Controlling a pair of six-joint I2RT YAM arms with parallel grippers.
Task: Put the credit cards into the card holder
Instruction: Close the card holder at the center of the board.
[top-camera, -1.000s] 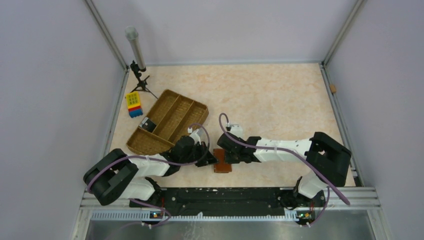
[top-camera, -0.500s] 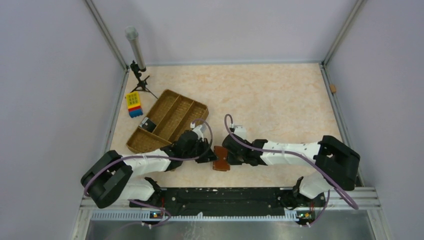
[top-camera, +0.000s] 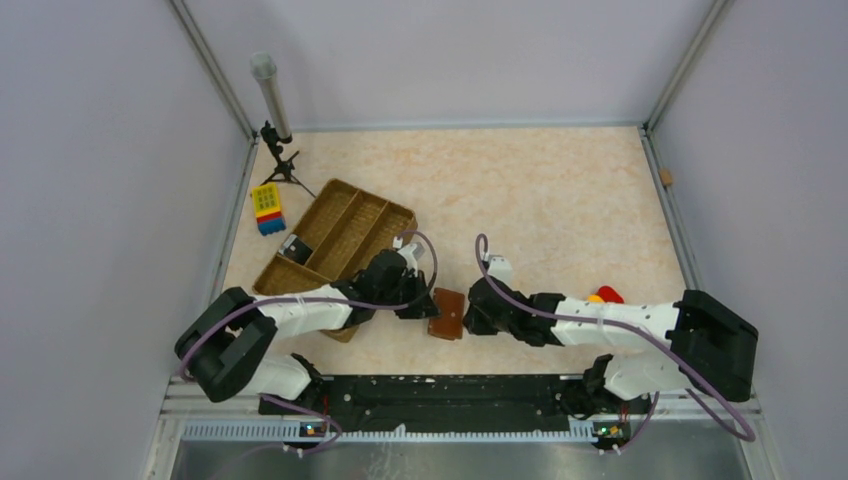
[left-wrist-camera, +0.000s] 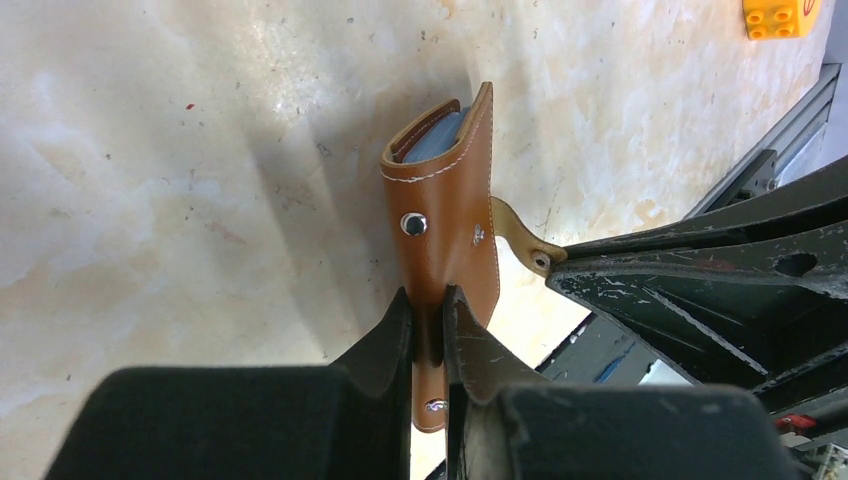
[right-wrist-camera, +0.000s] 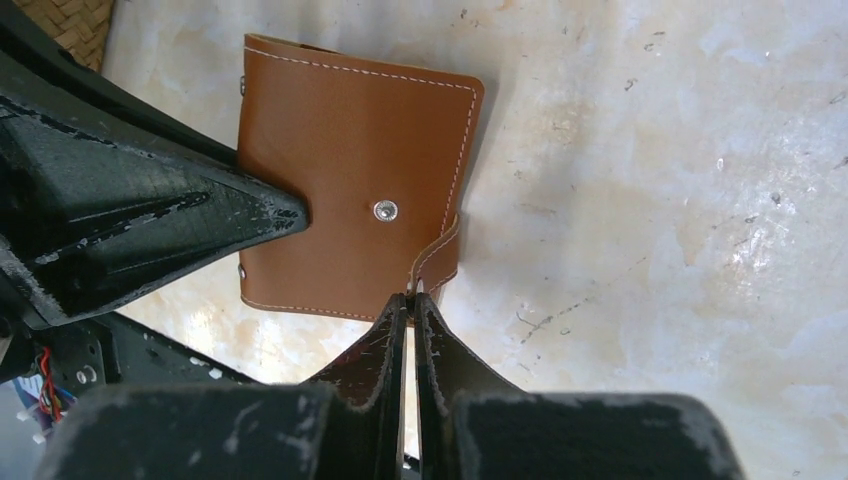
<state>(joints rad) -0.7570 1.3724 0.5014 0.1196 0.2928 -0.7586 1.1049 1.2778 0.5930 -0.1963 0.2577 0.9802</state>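
Left gripper (left-wrist-camera: 430, 300): I am pinching the brown card holder (left-wrist-camera: 445, 210) by its left edge.
Right gripper (right-wrist-camera: 411, 298): my jaws are pressing fully together, with the tips touching the snap strap (right-wrist-camera: 440, 255). I cannot tell whether they are gripping it.
Holder position: it is lying between my two grippers, with the strap pointing right towards the right one.
Credit card (left-wrist-camera: 438, 135): a bluish edge is showing inside the pocket.

Robotics lab test cell: a left arm (top-camera: 300, 315) and right arm (top-camera: 610, 320) bolted to a rail (top-camera: 450, 395) beside a marble-patterned table (top-camera: 560, 190), enclosed by grey panels (top-camera: 100, 150) on aluminium framing (top-camera: 210, 65).
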